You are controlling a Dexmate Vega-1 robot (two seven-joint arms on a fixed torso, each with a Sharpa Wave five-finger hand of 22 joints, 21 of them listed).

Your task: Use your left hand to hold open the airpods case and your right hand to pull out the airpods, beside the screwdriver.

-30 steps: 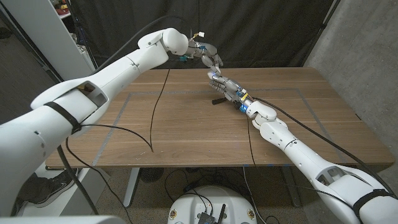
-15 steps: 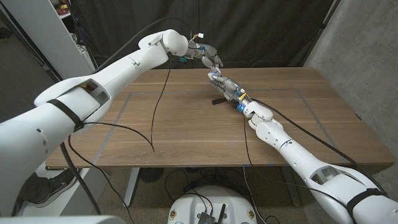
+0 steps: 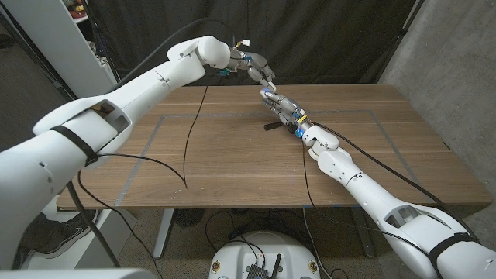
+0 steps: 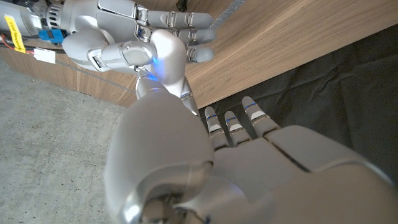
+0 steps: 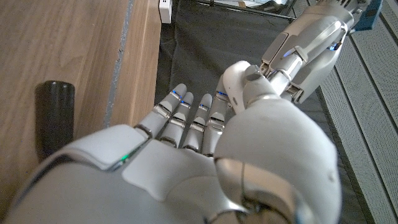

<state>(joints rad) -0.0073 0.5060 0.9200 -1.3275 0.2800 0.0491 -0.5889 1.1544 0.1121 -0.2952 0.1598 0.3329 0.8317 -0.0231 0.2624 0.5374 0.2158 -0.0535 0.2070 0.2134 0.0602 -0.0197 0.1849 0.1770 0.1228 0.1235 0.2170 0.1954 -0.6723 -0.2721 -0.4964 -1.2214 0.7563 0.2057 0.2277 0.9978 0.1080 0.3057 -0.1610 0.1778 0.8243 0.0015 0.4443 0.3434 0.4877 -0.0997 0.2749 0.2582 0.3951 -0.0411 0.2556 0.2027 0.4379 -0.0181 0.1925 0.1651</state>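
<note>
screwdriver [image 3: 273, 124] lies on counter [image 3: 232, 155] just left of right hand [image 3: 280, 105] | left hand [image 3: 256, 68] at far edge, touching right fingertips | airpods case unseen, grasps unclear | left hand slightly higher than before

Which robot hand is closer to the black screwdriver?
The right robot hand: it sits right beside the screwdriver on the table. The left robot hand is farther off, raised near the table's far edge.

left robot hand [image 3: 254, 67] slightly higher above the table's far edge, right robot hand [image 3: 280, 105] reached a little farther
</note>
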